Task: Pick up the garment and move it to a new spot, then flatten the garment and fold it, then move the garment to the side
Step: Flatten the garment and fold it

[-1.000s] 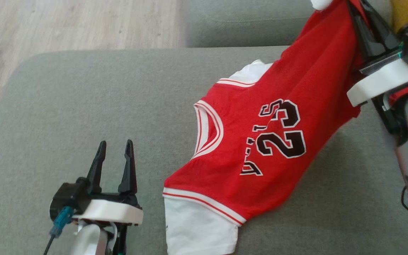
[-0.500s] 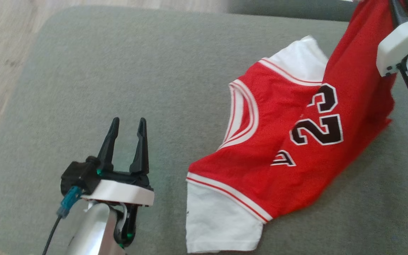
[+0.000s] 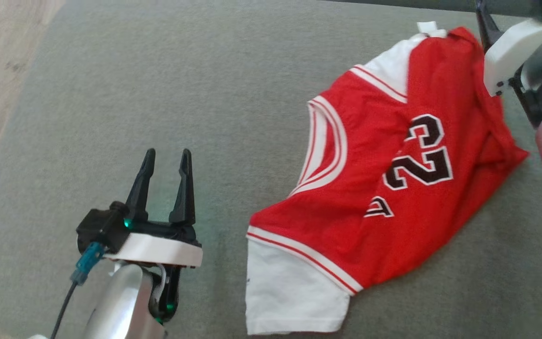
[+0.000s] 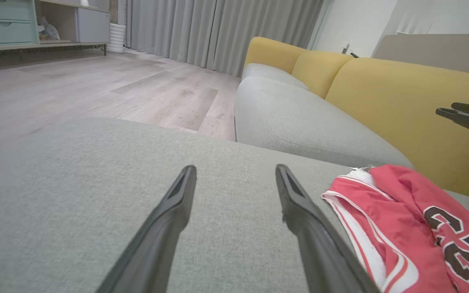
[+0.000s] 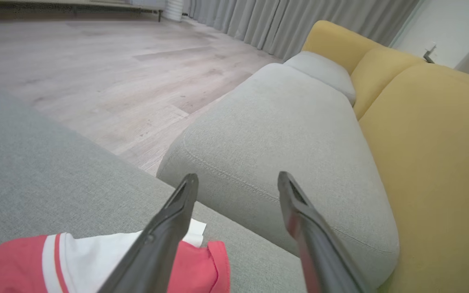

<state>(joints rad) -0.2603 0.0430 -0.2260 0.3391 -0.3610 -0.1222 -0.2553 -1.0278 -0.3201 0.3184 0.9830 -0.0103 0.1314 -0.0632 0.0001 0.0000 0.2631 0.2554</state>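
My right gripper (image 5: pixel 237 177) stands with its two dark fingers spread wide and nothing between them. Through the gap I see the neighbouring cushion (image 5: pixel 291 134), and to the right of the fingers the yellow backrest (image 5: pixel 442 162). It hangs raised above the far right corner of the garment (image 3: pixel 393 188). In my right wrist view a red edge, a white sleeve and a small white tag lie on the grey beneath one finger.

My left gripper (image 3: pixel 168 153) is just as wide open and just as empty. It sits low over the bare grey seat cushion (image 3: pixel 205 94), to the left of the garment and apart from it, fingers pointing away from me.

The garment is a red jersey with white sleeves and a black 23 edged in white. It lies on the seat cushion, towards the right side, and it is not flat: the right part is folded over and rumpled, hiding part of the lettering beside the number. The neck opening, trimmed in white and red, faces my left gripper. One white sleeve lies nearest me, the other at the far edge. Past the cushion there is pale wooden floor (image 5: pixel 96 61) and, further off, grey curtains (image 4: pixel 218 32) — seen from both wrists
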